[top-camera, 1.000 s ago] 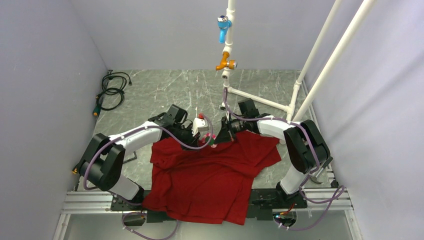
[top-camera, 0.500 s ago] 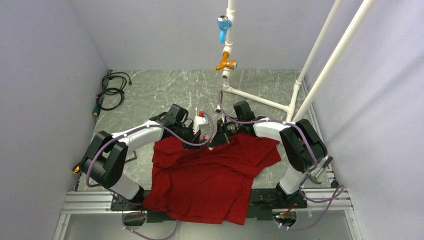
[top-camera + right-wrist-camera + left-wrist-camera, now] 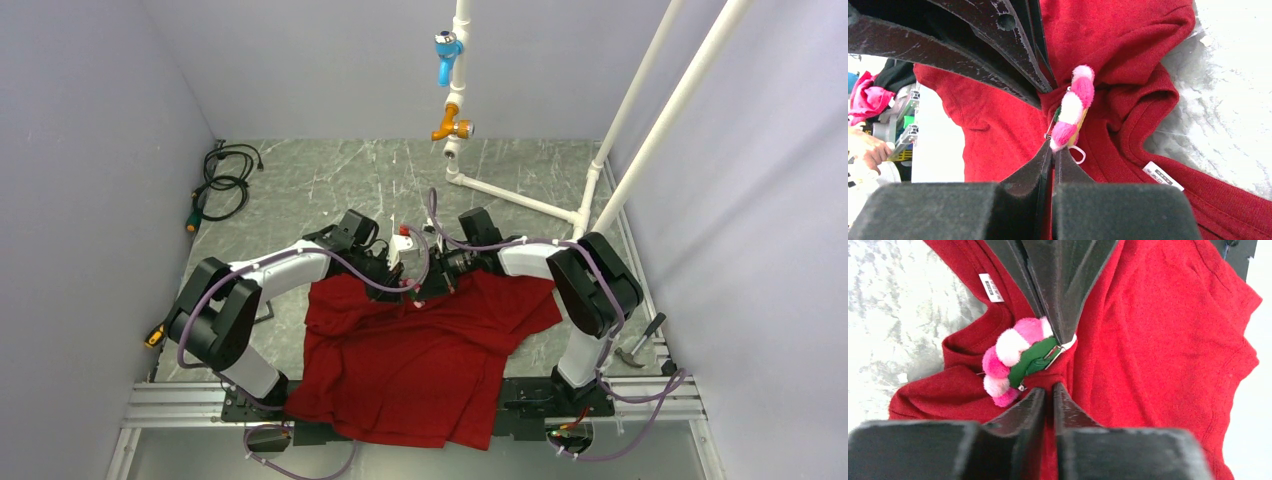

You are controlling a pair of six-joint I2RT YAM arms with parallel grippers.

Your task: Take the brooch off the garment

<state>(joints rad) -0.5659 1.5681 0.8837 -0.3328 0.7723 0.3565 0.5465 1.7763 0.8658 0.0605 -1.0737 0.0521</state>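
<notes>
The red T-shirt garment lies spread on the table, its collar bunched up between my two grippers. A brooch of pink and white pom-poms with a green piece and a metal clasp is on the fabric by the collar. It also shows in the right wrist view. My left gripper is shut on a fold of red fabric just below the brooch. My right gripper is shut on the brooch's lower end at the clasp. The white label shows inside the collar.
A white pipe frame with a blue tap and an orange tap stands behind the grippers. A coiled black cable lies at the back left. A hammer lies at the right edge.
The right gripper has drawn closer to the left one and dropped toward the shirt. The right arm has shifted left. The brooch sits lower than before.
</notes>
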